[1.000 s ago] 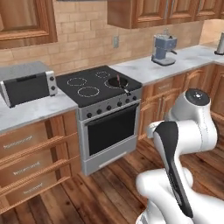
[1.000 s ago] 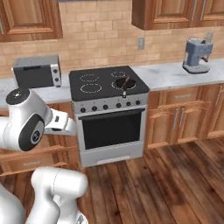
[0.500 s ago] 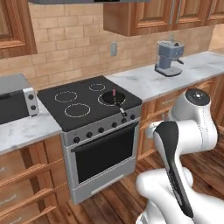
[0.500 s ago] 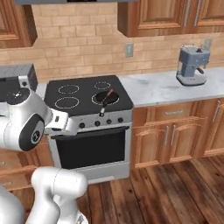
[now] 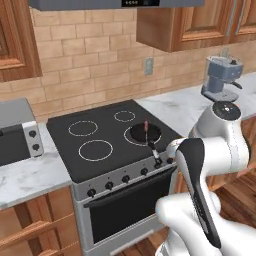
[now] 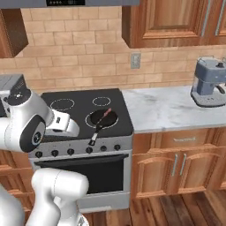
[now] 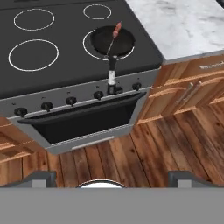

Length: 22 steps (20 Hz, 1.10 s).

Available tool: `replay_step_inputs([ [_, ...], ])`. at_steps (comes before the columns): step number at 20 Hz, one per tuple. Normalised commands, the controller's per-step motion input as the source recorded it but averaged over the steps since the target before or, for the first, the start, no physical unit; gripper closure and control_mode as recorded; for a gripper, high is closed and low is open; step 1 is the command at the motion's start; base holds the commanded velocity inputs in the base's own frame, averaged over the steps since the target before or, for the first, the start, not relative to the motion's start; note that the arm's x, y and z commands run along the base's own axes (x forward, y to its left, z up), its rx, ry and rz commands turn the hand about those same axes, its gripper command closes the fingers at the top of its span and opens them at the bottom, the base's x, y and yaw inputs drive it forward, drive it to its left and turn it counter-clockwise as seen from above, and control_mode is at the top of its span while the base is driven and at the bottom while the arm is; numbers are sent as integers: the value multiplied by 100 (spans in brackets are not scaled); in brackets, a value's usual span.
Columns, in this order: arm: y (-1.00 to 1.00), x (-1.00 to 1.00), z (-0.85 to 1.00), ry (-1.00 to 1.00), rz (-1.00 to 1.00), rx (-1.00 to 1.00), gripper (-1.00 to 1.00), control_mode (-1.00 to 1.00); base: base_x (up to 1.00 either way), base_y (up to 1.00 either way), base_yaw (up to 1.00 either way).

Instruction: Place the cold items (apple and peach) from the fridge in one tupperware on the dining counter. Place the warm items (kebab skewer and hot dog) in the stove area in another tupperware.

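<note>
The stove [image 5: 105,160] [image 6: 119,129] [image 7: 65,65] is a silver range with a black top. On its front right burner rests a small black pan [image 5: 145,134] [image 6: 102,119] [image 7: 111,40], its handle reaching over the knob panel. Across the pan lies the kebab skewer [image 5: 145,125] [image 6: 107,114] [image 7: 116,30], thin with a red piece. My gripper [image 7: 112,178] is open and empty, well back from the oven front and above the floor. The hot dog, apple, peach, fridge, tupperwares and dining counter are out of view.
A grey-blue coffee machine [image 5: 220,80] [image 6: 209,81] stands on the marbled countertop [image 6: 167,108] [image 7: 183,26] right of the stove. A silver toaster oven [image 5: 15,132] sits on the left counter. Wooden cabinets [image 6: 185,163] line the wall over plank floor [image 7: 131,153].
The whole picture has shifted: the base has driven closer to the stove, which now looks larger and nearer. The gripper stays open. The pan and skewer have not moved on the burner.
</note>
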Motion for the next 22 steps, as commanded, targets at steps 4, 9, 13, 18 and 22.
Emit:
replay_step_inputs([
  [4,0,0,0,0,0,0,-100,100,78,-21,38],
  [9,0,0,0,0,0,0,-100,100,66,-37,19],
  [13,0,0,0,0,0,0,-100,100,69,-42,2],
  [18,-7,36,-1,0,0,3,-100,-100,44,-19,0],
  [22,-3,91,-27,1,-9,9,-100,-100,0,0,0],
])
